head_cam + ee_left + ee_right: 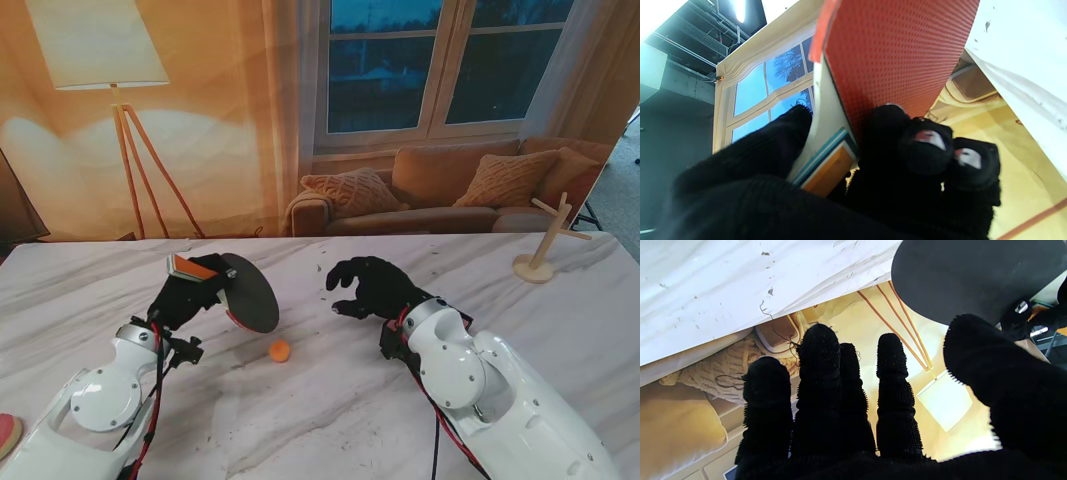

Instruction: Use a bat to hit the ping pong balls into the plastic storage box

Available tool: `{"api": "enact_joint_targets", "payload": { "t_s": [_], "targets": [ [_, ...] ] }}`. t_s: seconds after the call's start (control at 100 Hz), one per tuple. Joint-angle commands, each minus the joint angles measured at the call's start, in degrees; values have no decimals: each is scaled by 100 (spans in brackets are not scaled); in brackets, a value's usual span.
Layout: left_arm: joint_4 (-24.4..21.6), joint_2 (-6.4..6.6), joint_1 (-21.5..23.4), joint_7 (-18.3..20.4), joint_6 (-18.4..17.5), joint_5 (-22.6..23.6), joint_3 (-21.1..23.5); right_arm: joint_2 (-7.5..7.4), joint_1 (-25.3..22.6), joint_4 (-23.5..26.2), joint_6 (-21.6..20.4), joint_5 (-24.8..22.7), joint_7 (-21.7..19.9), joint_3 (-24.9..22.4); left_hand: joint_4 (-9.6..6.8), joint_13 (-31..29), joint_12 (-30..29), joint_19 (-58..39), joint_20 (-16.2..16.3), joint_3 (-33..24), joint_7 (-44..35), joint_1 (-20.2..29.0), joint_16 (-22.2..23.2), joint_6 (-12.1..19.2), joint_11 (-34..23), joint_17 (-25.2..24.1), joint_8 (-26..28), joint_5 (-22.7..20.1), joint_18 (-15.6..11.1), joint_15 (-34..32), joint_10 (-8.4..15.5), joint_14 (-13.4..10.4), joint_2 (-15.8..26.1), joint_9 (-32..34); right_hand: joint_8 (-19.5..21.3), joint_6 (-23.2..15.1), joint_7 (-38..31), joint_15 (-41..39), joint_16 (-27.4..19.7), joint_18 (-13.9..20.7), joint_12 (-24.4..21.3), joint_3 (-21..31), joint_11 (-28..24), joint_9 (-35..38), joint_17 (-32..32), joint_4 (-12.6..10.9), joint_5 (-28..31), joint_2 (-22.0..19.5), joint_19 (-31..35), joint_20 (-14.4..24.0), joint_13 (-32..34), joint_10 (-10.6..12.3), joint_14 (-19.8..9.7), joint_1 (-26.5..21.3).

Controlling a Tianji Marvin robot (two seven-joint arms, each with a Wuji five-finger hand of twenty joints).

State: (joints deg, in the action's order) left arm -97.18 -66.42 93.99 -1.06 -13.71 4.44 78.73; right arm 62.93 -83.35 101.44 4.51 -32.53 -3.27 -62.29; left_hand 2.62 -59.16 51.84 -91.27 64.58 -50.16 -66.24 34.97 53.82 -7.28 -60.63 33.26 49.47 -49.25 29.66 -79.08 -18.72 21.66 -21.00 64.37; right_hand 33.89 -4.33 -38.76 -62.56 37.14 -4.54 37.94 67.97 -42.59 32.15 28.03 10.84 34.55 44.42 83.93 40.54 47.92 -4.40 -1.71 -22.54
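My left hand [188, 295] is shut on the handle of a ping pong bat [250, 292], whose black face tilts toward the middle of the table. In the left wrist view the bat's red pimpled face [897, 53] fills the middle, with my black-gloved fingers [927, 150] wrapped round its orange handle [826, 170]. An orange ping pong ball [280, 350] lies on the marble table [330, 410] just nearer to me than the blade. My right hand [372, 287] hovers open to the right of the ball, fingers [820, 383] spread and holding nothing. The bat's black face [970, 276] shows in the right wrist view. No storage box is in view.
A wooden peg stand [545, 245] is at the far right of the table. A pink-rimmed object [6, 432] peeks in at the near left edge. Behind the table hangs a backdrop picturing a sofa [440, 195], a window and a floor lamp [110, 60].
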Motion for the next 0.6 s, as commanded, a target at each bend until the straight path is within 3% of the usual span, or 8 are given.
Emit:
{"api": "enact_joint_targets", "payload": {
  "t_s": [0.0,0.59],
  "targets": [
    [-85,29,89,-14,-50,42,84,46,40,-89,69,30,-140,98,-172,-365,37,-218,-181,-265,-547,-96,-45,-161,-69,119,132,-398,-523,-311,336,135,261,253,95,7,-115,13,38,-20,21,67,-94,12,-2,-237,118,-51,10,121,-101,-17,-23,81],
    [-248,-9,475,-388,-277,427,573,110,622,-708,96,247,-170,1087,-165,-360,27,-233,-216,-246,-535,-83,-70,-156,-57,115,135,-389,-523,-320,328,137,257,230,88,-165,-142,-168,94,83,62,108,-120,-200,-77,-236,225,-42,135,152,-230,-69,-95,136]
  ]
}}
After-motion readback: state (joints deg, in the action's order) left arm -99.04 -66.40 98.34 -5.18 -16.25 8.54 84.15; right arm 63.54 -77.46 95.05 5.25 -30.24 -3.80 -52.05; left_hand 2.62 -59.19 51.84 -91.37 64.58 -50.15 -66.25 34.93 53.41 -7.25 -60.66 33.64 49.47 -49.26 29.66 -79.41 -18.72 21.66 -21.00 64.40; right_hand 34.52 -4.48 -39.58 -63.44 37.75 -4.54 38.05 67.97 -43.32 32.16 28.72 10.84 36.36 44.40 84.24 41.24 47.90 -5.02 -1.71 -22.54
